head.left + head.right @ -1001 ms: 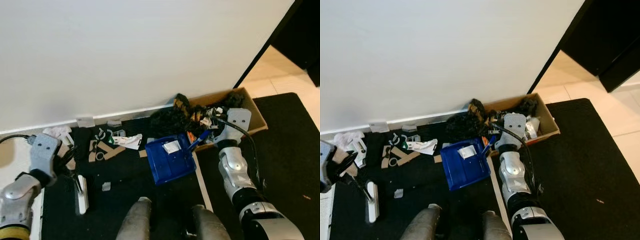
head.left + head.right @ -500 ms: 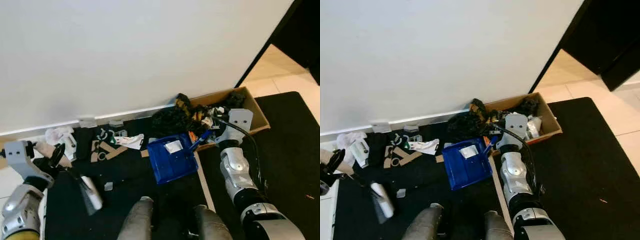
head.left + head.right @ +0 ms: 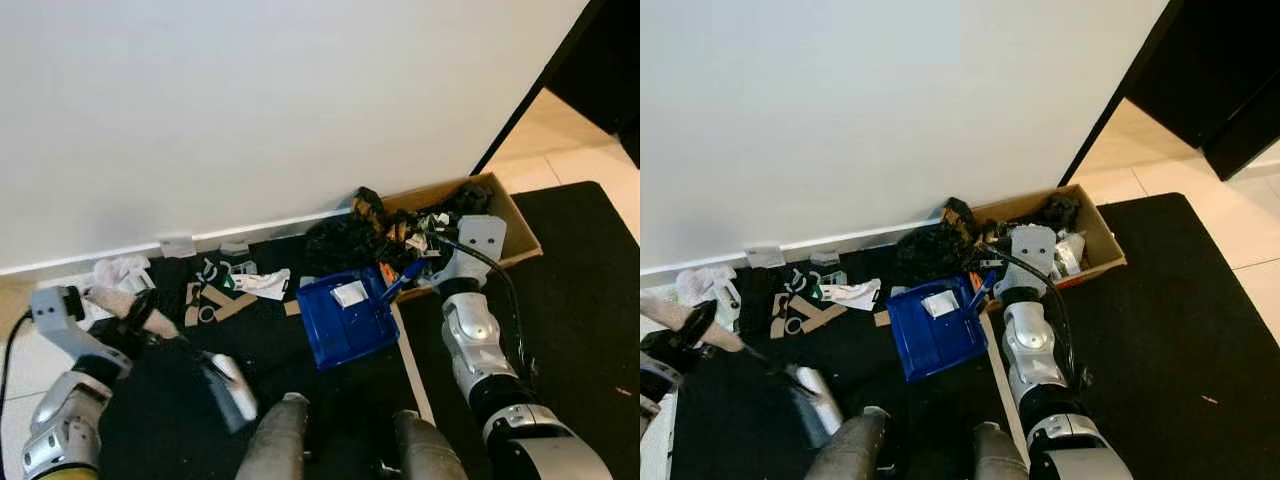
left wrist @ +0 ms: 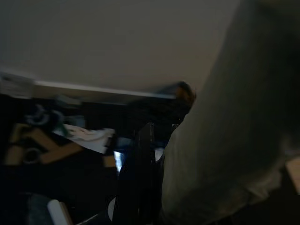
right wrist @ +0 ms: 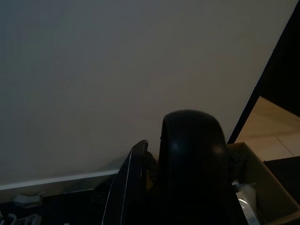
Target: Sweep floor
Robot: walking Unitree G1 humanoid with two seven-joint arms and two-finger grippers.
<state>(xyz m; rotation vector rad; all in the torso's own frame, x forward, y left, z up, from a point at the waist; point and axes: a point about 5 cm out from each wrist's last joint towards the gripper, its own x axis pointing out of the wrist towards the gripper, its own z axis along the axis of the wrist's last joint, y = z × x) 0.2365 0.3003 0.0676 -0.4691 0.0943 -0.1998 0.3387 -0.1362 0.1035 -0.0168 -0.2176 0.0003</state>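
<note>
The left gripper (image 3: 140, 318) had its fingers closed on the white hand brush (image 3: 225, 385), whose long axis slanted down toward the floor left of the blue plastic dustpan (image 3: 345, 325). The right gripper (image 3: 425, 260) gripped the dustpan's handle. The scattered paper and cardboard scraps (image 3: 225, 290) lay nearer the wall, between the two.

Dark floor (image 4: 70, 183) with cardboard scraps (image 4: 47, 151) (blurred), below pale wall (image 4: 112, 42).

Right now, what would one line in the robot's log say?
left pincer: swinging brush over black mat | right pincer: holding blue dustpan | scraps: by wall

A home: white wall (image 3: 250, 100), baseboard (image 3: 250, 228), black rug (image 3: 1160, 330).
</note>
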